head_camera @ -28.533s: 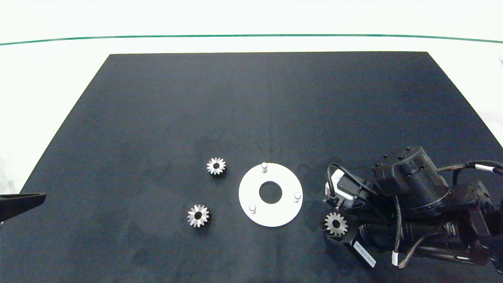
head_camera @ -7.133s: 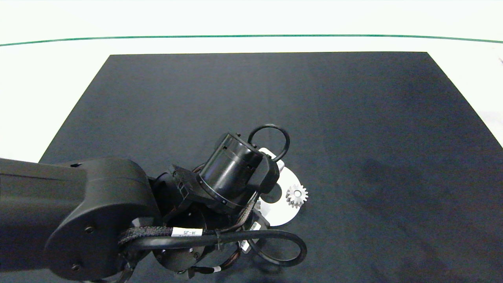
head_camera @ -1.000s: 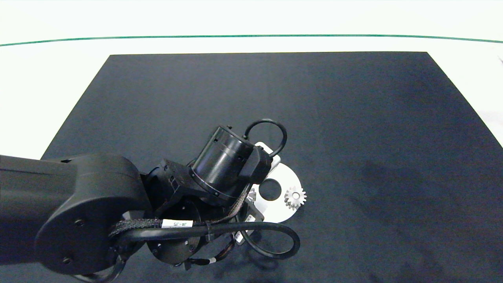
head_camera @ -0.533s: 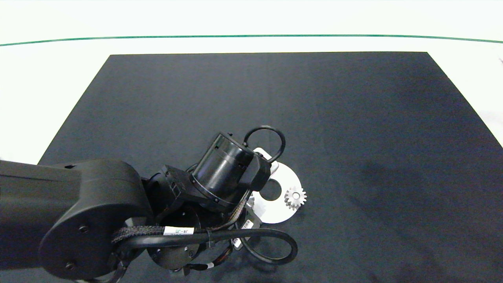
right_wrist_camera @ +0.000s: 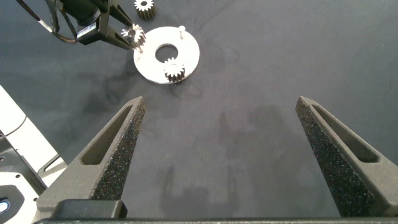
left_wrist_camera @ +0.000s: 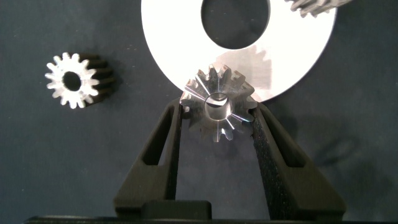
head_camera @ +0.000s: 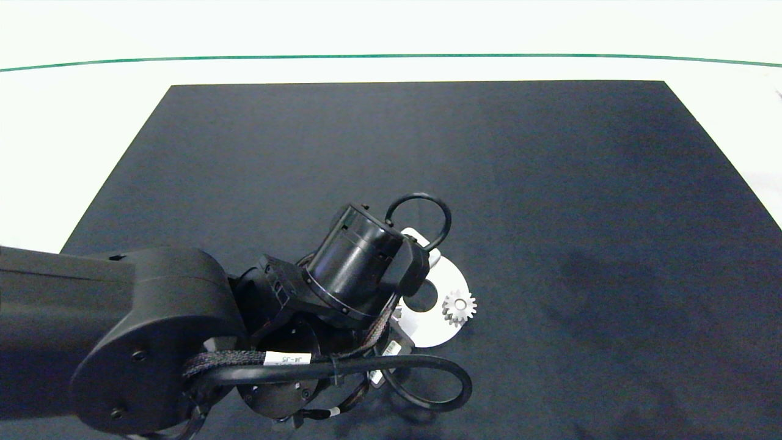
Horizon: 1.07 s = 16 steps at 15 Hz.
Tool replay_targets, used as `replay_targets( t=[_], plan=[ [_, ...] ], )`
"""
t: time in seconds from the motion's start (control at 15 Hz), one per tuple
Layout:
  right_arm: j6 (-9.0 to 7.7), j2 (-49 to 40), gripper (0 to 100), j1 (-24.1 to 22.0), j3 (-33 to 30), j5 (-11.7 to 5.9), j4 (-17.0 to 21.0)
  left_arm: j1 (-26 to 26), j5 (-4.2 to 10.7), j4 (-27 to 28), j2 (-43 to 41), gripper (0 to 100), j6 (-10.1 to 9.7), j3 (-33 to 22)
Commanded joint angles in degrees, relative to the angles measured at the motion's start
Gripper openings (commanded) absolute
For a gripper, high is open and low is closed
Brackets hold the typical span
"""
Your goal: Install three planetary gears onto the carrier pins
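I see the left gripper (left_wrist_camera: 217, 121) over the near-left edge of the white disc (head_camera: 437, 333), its fingers (left_wrist_camera: 165, 155) clenched on a planetary gear (left_wrist_camera: 217, 104) just above a carrier pin (left_wrist_camera: 217, 101). A second gear (head_camera: 459, 307) sits on the disc's right pin. The third gear (left_wrist_camera: 73, 79) lies on the black mat (head_camera: 550, 183) covering the desk, just beside the disc. The third pin (right_wrist_camera: 181, 28) stands bare. The right gripper (right_wrist_camera: 221, 155) hovers well apart, fingers released
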Motion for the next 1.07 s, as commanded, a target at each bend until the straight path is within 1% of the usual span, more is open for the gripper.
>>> replay_targets(
  t=[0.07,0.4,0.6,0.8,0.93,1.0,1.07],
  plan=[
    [-0.14,0.0,100,0.0,0.0,-0.05,0.1,-0.1,0.17,0.0,0.9,0,0.04,-0.3],
    [-0.14,0.0,100,0.0,0.0,0.3,0.1,-0.1,0.17,0.0,1.3,0,0.04,-1.4],
    [-0.14,0.1,100,0.0,0.0,0.3,0.1,0.0,0.17,0.1,1.1,0,0.04,-0.8],
    [-0.05,0.2,100,0.1,0.6,1.09,0.1,0.9,0.09,0.4,-2.9,0,-0.32,-1.4],
    [-0.14,0.2,100,0.0,0.7,1.18,0.1,5.2,0.17,0.3,-5.8,0,-0.32,-2.2],
    [-0.31,0.2,100,0.0,0.7,1.18,0.1,6.4,0.17,0.2,-6.5,0,-0.49,-2.7],
    [-0.58,0.2,100,0.1,0.7,1.18,0.1,9.1,0.17,0.2,-7.2,0,-0.75,-3.0]
  ],
)
